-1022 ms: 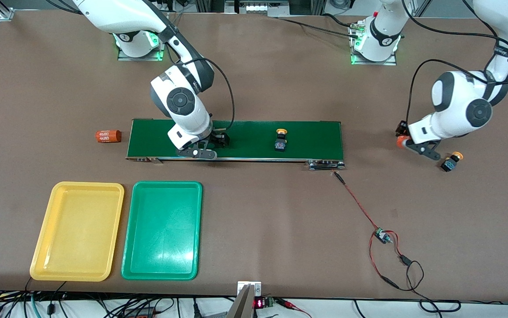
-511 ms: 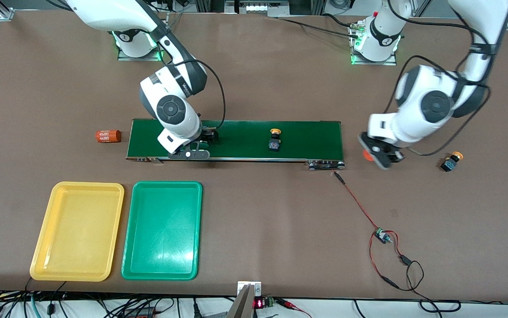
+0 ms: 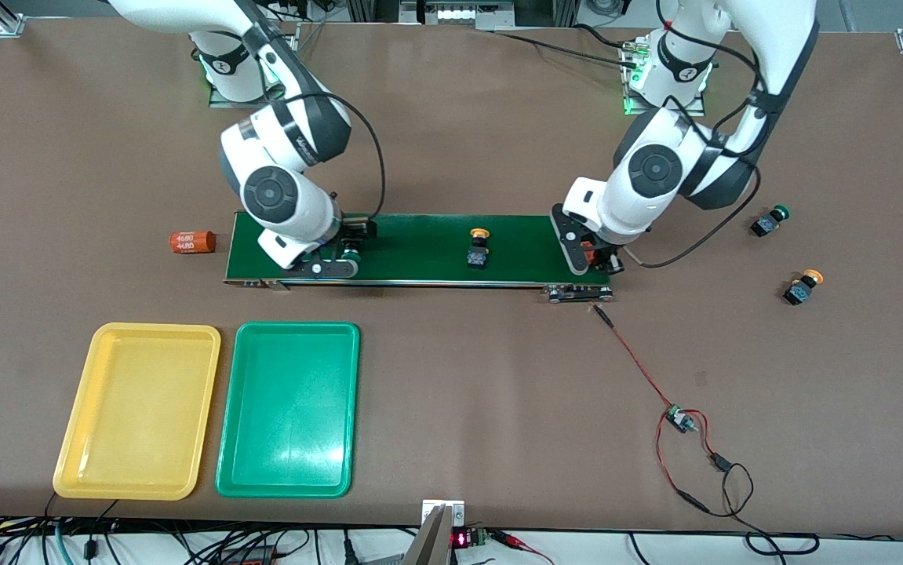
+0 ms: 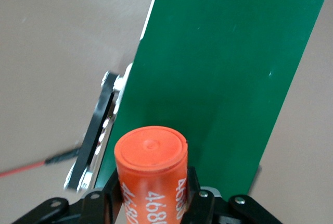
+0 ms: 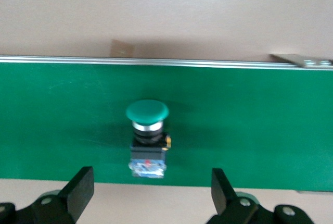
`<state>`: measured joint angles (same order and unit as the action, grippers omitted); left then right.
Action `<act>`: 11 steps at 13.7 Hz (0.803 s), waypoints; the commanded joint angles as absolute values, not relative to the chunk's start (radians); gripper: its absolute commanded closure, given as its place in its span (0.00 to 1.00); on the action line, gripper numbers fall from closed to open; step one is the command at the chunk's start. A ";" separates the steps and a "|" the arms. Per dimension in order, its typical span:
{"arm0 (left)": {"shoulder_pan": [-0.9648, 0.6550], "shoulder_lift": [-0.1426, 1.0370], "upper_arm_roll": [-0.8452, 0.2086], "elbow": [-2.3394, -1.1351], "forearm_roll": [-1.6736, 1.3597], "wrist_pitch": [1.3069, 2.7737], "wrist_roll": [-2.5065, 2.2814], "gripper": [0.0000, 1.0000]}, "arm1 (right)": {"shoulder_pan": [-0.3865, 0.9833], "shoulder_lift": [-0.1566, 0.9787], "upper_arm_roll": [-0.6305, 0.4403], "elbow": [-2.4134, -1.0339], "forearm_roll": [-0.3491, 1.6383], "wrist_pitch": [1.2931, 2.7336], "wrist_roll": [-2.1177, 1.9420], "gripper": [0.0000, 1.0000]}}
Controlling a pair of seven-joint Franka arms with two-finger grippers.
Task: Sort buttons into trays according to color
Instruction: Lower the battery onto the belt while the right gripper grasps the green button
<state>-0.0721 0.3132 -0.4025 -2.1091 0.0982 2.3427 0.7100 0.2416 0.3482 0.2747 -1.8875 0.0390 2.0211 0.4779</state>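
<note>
A green-capped button (image 5: pixel 148 138) lies on the conveyor belt (image 3: pixel 420 235) at the right arm's end, directly between the wide-open fingers (image 5: pixel 78 187) of the right gripper (image 3: pixel 333 263), which hangs low over it without touching. A yellow-capped button (image 3: pixel 479 249) sits near the middle of the belt. Two more lie on the bare table (image 3: pixel 451 118) toward the left arm's end, well apart from the belt: another green-capped button (image 3: pixel 769 220), and a second yellow-capped button (image 3: pixel 802 287) nearer the front camera. The left gripper (image 3: pixel 594 259) is over the belt's end at the left arm's side, its fingers clamped on an orange cylinder (image 4: pixel 151 174) with white print; whether the cylinder touches the belt is hard to judge. A second orange cylinder (image 3: pixel 191 242) lies on the table just off the belt's end at the right arm's side. The yellow tray (image 3: pixel 78 439) and green tray (image 3: pixel 227 439) sit side by side, nearer the front camera than the belt, the yellow one closer to the table's end.
</note>
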 commanded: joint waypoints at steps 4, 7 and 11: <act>-0.143 0.347 -0.391 -2.089 0.106 2.365 0.739 1.00 | 0.019 -0.004 0.278 -2.144 0.057 2.039 0.274 0.00; -0.175 0.347 -0.391 -2.092 0.115 2.362 0.762 1.00 | -0.044 -0.110 0.281 -2.349 0.069 2.218 0.115 0.00; -0.183 0.344 -0.390 -2.094 0.147 2.362 0.891 1.00 | -0.038 -0.120 0.357 -2.464 0.071 2.359 0.251 0.00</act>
